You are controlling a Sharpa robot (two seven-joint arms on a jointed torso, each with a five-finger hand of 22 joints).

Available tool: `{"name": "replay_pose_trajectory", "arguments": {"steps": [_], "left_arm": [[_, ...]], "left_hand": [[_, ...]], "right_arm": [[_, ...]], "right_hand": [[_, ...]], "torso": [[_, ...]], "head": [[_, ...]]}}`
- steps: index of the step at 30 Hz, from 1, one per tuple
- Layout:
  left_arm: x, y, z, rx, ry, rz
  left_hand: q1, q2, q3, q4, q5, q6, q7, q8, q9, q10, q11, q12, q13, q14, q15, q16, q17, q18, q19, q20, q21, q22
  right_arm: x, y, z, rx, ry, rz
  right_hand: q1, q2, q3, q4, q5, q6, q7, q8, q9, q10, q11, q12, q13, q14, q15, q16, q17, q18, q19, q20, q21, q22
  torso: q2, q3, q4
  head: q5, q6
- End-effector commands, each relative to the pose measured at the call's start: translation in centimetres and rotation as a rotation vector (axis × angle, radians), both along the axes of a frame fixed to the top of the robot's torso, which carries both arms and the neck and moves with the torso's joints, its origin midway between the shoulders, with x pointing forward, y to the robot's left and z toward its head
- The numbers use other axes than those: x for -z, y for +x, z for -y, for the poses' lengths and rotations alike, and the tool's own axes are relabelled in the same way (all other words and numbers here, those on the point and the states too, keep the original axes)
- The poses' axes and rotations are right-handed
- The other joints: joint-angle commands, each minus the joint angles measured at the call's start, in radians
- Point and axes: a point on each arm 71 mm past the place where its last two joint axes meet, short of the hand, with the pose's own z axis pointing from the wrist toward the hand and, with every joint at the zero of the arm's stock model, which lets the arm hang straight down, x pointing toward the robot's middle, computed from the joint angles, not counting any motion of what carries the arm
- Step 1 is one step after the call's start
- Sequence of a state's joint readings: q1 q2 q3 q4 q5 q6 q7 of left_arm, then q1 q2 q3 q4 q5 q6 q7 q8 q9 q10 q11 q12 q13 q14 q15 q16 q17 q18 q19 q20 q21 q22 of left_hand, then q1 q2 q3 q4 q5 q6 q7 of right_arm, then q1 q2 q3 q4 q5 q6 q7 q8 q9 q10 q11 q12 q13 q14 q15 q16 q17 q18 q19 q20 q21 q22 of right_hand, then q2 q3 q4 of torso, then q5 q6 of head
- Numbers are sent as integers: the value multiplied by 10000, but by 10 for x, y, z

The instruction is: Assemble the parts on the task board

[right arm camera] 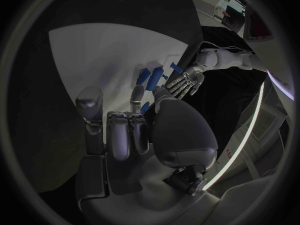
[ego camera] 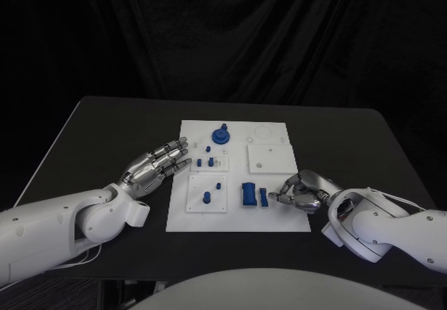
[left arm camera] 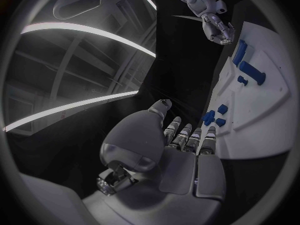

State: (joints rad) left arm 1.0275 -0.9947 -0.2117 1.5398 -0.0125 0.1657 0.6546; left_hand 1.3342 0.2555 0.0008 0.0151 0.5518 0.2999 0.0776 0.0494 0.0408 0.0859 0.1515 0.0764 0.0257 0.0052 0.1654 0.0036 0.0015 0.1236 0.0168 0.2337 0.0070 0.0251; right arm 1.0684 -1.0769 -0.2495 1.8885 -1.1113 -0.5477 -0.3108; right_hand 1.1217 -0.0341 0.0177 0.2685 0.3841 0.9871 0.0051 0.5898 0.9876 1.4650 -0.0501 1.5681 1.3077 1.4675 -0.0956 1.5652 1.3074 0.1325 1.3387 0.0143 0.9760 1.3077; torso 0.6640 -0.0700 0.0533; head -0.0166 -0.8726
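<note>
We see a black table (ego camera: 103, 129) against a black curtain backdrop (ego camera: 223, 45); ceiling light strips (left arm camera: 87, 32) overhead.

The head view looks down from above the table's (ego camera: 93, 129) near edge, taking in the whole board (ego camera: 238, 223) and both hands. The left wrist view sits close behind the left hand (left arm camera: 187, 140), facing right across the board (left arm camera: 262, 130) to the right hand (left arm camera: 217, 30). The right wrist view sits close behind the right hand (right arm camera: 134, 125), facing left over the board (right arm camera: 106, 60) to the left hand (right arm camera: 183, 83). All three share the board
</note>
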Motion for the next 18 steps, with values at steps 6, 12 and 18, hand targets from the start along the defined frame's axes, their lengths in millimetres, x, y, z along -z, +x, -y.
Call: {"name": "replay_pose_trajectory", "arguments": {"steps": [6, 12, 18], "left_arm": [[-22, -10, -7, -881, -603, 1982], [-27, -13, -12, -1080, -617, 2080], [-26, -11, -12, -1155, -732, 1888]], "left_hand": [[-30, -144, 53, 62, 161, 258, -20, 49, 11, 147, -46, 135, 16, 29, -86, 66, 31, 122, -13, -130, 49, 2], [-41, -146, 45, 85, 156, 304, 6, 53, 14, 158, -54, 150, 17, 32, -96, 68, 32, 110, -6, -153, 54, 12], [-13, -110, 81, 94, 178, 300, 61, 41, 7, 136, -59, 145, 10, 29, -59, 64, 29, 84, -1, -140, 57, 15]], "right_arm": [[9, -3, 2, -272, -747, -930], [12, -3, 0, -356, -954, -1228], [13, -2, -2, -413, -1020, -1320]], "right_hand": [[311, 27, -237, 27, -64, -237, -150, 970, 840, 1058, -184, 27, 2631, 1033, -196, 56, 2634, -217, 270, -128, 497, 1180], [282, 68, -426, 118, -587, -306, -176, 1237, 1067, 1058, -211, 27, 2631, 1033, -224, 56, 2634, -222, 281, -160, 533, 1181], [232, 145, -629, 149, -1198, -148, -210, 1676, 1351, 1058, -243, 27, 2631, 1033, -253, 56, 2634, -234, 312, -186, 609, 1195]], "torso": [[5, -7, 12], [11, -8, 4], [13, -11, 12]], "head": [[-31, 0], [-31, 0], [-42, 0]]}}
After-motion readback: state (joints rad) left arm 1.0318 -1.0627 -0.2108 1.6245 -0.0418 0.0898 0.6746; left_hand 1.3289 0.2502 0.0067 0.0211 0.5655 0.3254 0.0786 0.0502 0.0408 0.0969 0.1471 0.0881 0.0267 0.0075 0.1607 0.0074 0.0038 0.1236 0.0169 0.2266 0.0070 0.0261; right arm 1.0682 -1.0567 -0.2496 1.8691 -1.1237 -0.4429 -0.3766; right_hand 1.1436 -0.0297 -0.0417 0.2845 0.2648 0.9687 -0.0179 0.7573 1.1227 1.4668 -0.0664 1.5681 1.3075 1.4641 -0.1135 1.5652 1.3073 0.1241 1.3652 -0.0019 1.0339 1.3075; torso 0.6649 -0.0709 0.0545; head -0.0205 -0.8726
